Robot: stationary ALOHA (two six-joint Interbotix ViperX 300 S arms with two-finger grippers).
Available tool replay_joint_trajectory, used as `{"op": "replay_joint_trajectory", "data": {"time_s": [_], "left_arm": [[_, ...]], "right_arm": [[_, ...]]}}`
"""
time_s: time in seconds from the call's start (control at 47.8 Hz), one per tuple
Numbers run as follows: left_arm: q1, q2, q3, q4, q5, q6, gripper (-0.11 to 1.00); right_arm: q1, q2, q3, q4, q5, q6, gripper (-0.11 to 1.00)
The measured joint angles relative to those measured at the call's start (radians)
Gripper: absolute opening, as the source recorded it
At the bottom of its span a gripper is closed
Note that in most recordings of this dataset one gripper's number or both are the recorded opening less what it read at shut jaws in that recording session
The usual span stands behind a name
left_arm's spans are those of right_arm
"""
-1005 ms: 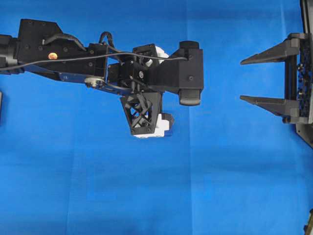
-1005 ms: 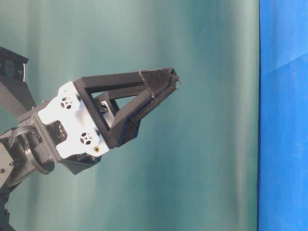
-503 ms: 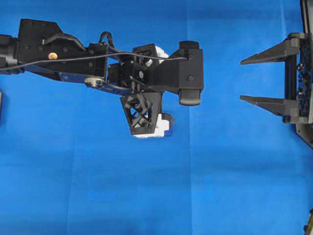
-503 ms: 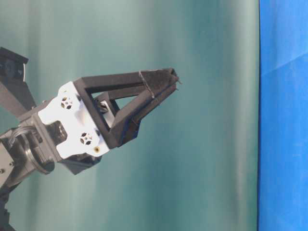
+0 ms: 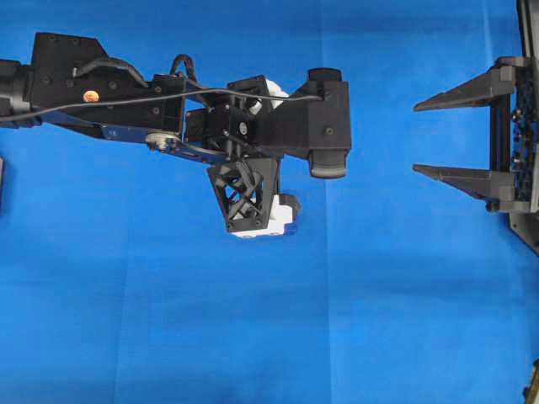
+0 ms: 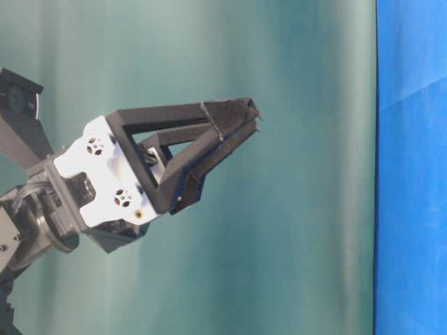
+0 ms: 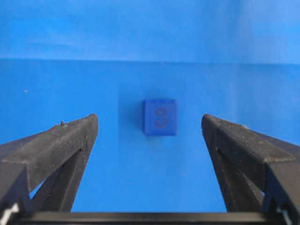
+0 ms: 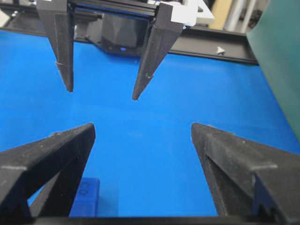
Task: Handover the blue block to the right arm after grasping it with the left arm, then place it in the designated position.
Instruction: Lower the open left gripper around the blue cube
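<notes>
Block, the blue block (image 7: pixel 160 117), lies on blue cloth (image 7: pixel 140 178) untouched between spread fingers of the released left gripper (image 7: pixel 150 124) above it; right gripper (image 5: pixel 415 138) also released, well apart.

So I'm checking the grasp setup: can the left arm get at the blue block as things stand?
Probably yes. The blue block lies alone on the blue cloth, centred between the left gripper's wide-open jaws, with nothing in between.
</notes>
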Motion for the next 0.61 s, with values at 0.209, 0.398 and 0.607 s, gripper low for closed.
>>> {"op": "replay_joint_trajectory", "data": {"time_s": [0.209, 0.398, 0.607], "left_arm": [[0.002, 0.002, 0.000, 0.000, 0.000, 0.000, 0.93], [0.002, 0.000, 0.000, 0.000, 0.000, 0.000, 0.93], [0.002, 0.000, 0.000, 0.000, -0.003, 0.000, 0.93]], "right_arm": [[0.000, 0.003, 0.000, 0.000, 0.000, 0.000, 0.98], [0.000, 0.006, 0.000, -0.002, 0.000, 0.000, 0.98], [0.002, 0.009, 0.000, -0.002, -0.002, 0.000, 0.98]]}}
